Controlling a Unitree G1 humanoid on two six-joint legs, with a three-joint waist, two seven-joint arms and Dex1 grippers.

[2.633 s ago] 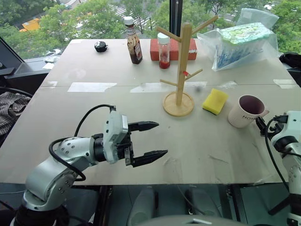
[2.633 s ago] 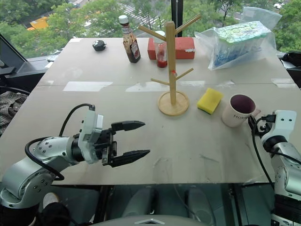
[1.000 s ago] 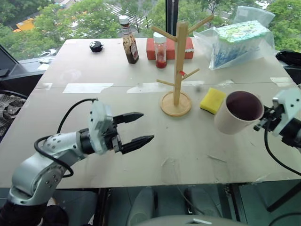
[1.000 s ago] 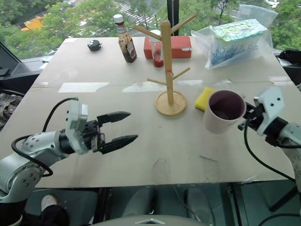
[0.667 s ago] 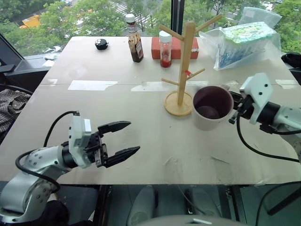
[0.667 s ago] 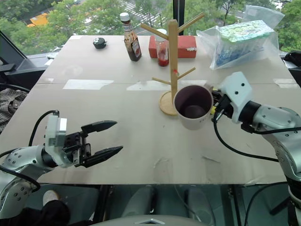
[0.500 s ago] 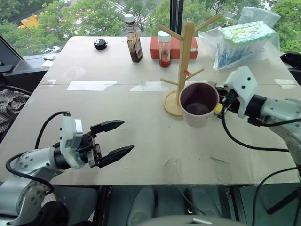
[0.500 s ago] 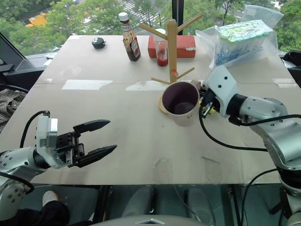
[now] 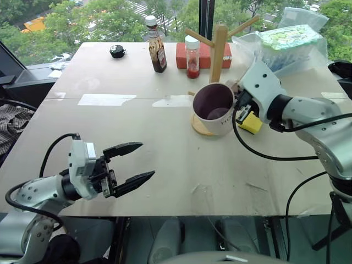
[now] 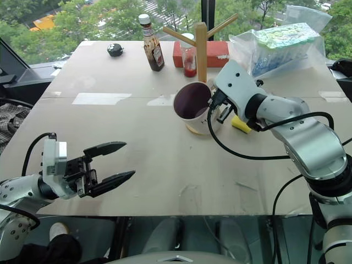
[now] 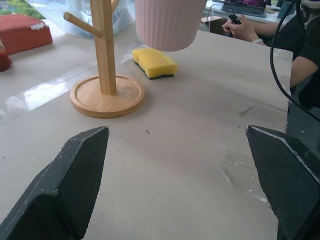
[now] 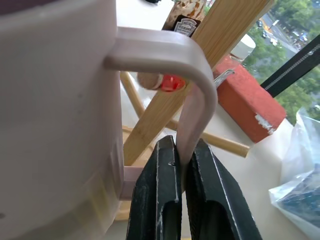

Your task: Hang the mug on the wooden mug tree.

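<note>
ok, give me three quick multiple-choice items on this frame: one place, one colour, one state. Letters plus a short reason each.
1. Where is the yellow sponge?
A. On the table beside the wooden mug tree's base
B. Inside the mug
C. Next to the black object at the far left of the table

2. What colour is the inside of the mug?
A. Bright green
B. Dark maroon-purple
C. Sky blue

3. How is the mug held?
A. Resting on the table, untouched
B. Clamped by its handle in the right gripper
C. Pinched at the rim by the left gripper

Answers:
1 A: the left wrist view shows it lying by the wooden mug tree and its round base.
2 B: the head views look into its dark maroon interior.
3 B: the right gripper is shut on the handle, and the left gripper is open and far from the mug.
</note>
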